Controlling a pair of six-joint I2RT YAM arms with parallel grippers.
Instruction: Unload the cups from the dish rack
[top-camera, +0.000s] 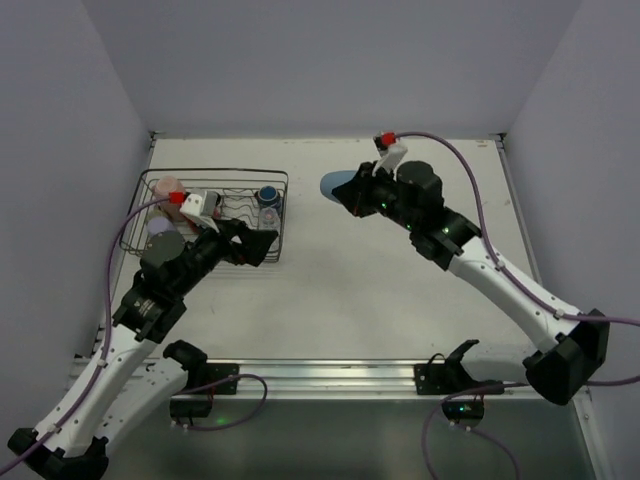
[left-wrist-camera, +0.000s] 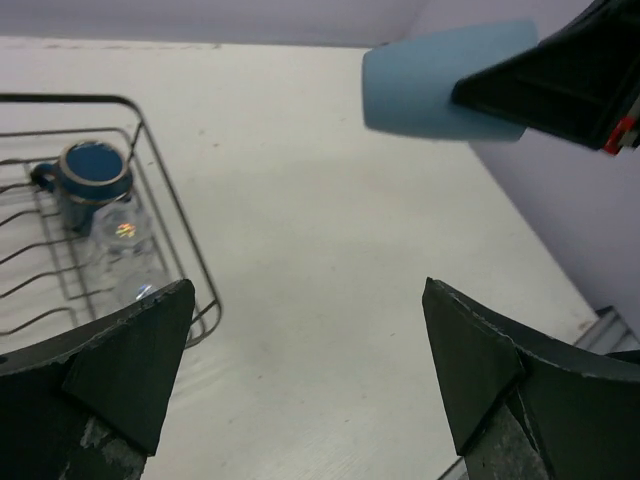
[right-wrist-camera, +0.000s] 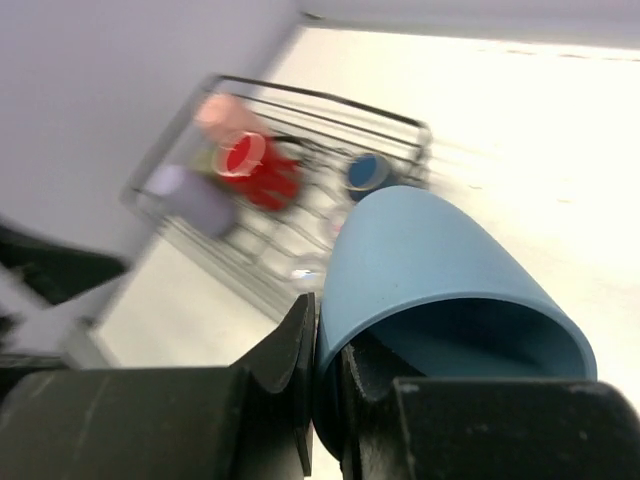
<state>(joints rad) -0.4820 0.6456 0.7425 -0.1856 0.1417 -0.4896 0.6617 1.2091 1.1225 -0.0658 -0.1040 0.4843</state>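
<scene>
My right gripper (top-camera: 358, 196) is shut on the rim of a light blue cup (top-camera: 338, 185) and holds it on its side above the table, right of the dish rack (top-camera: 215, 174). One finger is inside the cup (right-wrist-camera: 440, 260) and one outside. My left gripper (top-camera: 262, 245) is open and empty at the rack's near right corner (left-wrist-camera: 160, 170). In the rack (right-wrist-camera: 330, 100) are a pale pink cup (right-wrist-camera: 222, 112), a red mug (right-wrist-camera: 255, 165), a lavender tumbler (right-wrist-camera: 190, 195) and a dark blue mug (left-wrist-camera: 92, 175). I cannot make out the olive-brown mug.
A clear glass (left-wrist-camera: 125, 235) lies in the rack next to the dark blue mug. Bare white table (top-camera: 340, 270) lies between the two arms. Lavender walls close the left, back and right sides.
</scene>
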